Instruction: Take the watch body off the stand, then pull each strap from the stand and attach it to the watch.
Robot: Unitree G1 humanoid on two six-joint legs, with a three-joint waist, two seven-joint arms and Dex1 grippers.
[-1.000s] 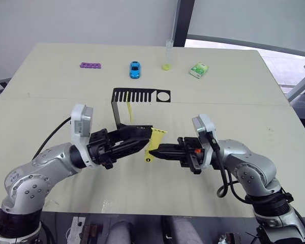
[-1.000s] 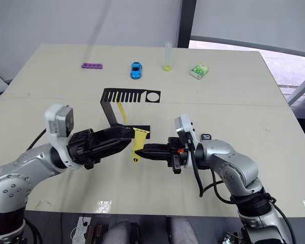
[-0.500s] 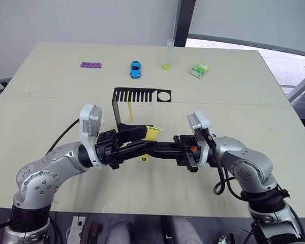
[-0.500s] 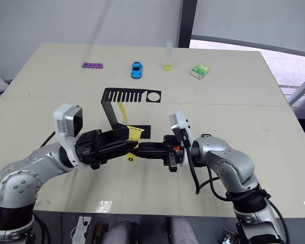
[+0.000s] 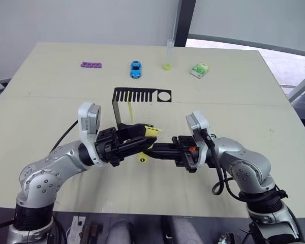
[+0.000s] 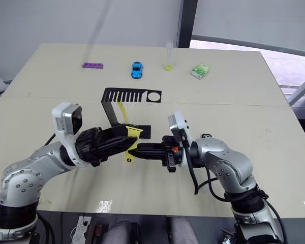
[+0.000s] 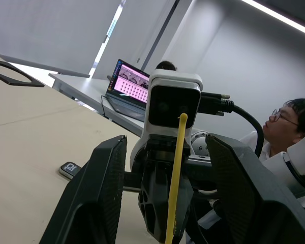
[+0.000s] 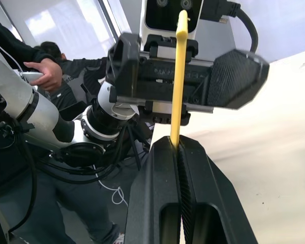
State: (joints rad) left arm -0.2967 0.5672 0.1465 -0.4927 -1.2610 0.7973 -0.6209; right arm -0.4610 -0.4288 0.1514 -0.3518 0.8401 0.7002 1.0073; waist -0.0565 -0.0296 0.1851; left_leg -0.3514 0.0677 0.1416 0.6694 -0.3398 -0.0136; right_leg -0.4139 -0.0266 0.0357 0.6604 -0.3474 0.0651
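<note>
While both arms meet low over the table, here is what my feeds show.

Landmark: the thin black sheet-metal C-shaped stand (image 5: 123,109) with its comb-slotted top plate and round hole stands mid-table; I place everything from it.

Right gripper (image 6: 136,149): just in front of the stand's base, its two black fingers pressed together and clamped on the narrow yellow rubbery strap (image 8: 179,76). In my right wrist view the strap rises straight up from between the closed fingers.

Left gripper (image 5: 151,138): just in front of the stand on the robot's left side, pointing toward the right gripper. In my left wrist view its black ribbed fingers (image 7: 98,188) stand apart, with the held strap (image 7: 175,179) running up through the gap between them; I cannot tell whether either finger touches it.

Second strap: a second yellow strap (image 5: 129,110) hangs from the stand's slotted top plate, slanting down inside the bracket.

Watch body: lying on the table just behind the right gripper's wrist.

Behind the stand, at the table's far edge: a purple flat bar with holes (image 5: 91,65), a small blue toy car (image 5: 135,69), a clear upright tube with a yellow bottom (image 5: 168,55) and a small green-and-white packet (image 5: 199,70), all well apart from the stand.

Background: a person with glasses (image 7: 290,132) sits beyond the table, near an open laptop (image 7: 128,89).
</note>
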